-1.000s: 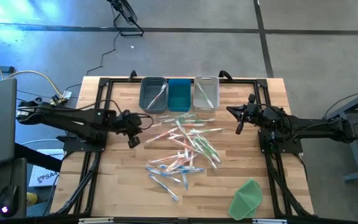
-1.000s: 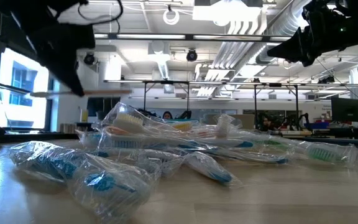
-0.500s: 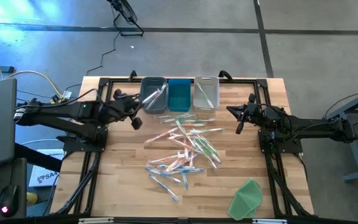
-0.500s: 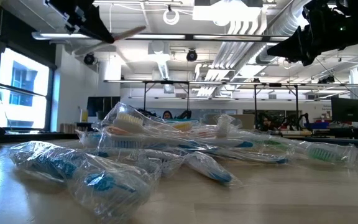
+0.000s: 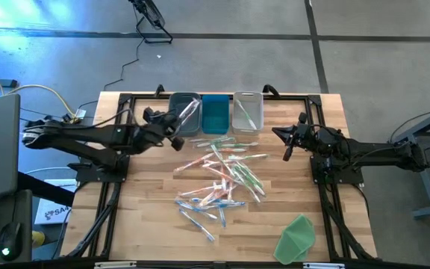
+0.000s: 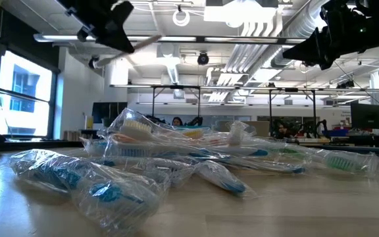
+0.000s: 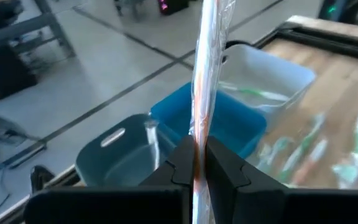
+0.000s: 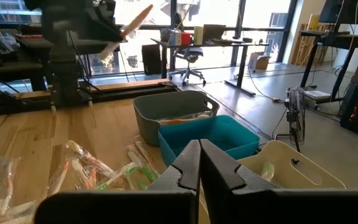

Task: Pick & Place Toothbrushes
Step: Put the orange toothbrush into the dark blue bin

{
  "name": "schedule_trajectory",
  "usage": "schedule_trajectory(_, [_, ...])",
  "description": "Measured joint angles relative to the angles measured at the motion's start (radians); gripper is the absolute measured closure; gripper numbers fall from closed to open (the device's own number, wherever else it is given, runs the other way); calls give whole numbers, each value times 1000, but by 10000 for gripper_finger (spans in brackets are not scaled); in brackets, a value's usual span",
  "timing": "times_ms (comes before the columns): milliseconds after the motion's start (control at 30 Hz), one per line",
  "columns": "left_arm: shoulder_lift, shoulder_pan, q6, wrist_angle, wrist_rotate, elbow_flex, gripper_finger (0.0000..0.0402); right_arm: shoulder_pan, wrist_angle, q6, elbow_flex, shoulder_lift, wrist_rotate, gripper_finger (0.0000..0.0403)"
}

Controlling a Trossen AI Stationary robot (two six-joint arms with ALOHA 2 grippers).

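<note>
Pinching a wrapped toothbrush, left gripper hovers seemingly over grey bin.

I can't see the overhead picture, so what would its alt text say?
From above, the left gripper holds a wrapped toothbrush over the grey bin, first in a row with a blue bin and a clear bin. More toothbrushes lie heaped on the wooden table; the right gripper waits shut beside them.

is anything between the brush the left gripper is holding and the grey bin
Nothing visible. The left gripper holds the wrapped pink toothbrush in the air over the open-topped grey bin; only a brush already inside lies below.
</note>
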Motion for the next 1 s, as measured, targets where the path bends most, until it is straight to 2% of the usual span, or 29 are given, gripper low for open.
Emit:
schedule_trajectory(167, [81, 136, -73, 8, 55, 0, 387, 0, 0, -3, 0, 0, 0, 400])
schedule_trajectory(467, [180, 376, -48, 201, 285, 0, 387, 0, 0, -8, 0, 0, 0, 400])
schedule_trajectory(767, [272, 508, -78, 217, 311, 0, 387, 0, 0, -8, 0, 0, 0, 400])
schedule_trajectory(1000, [345, 541, -132, 235, 349, 0, 387, 0, 0, -8, 0, 0, 0, 401])
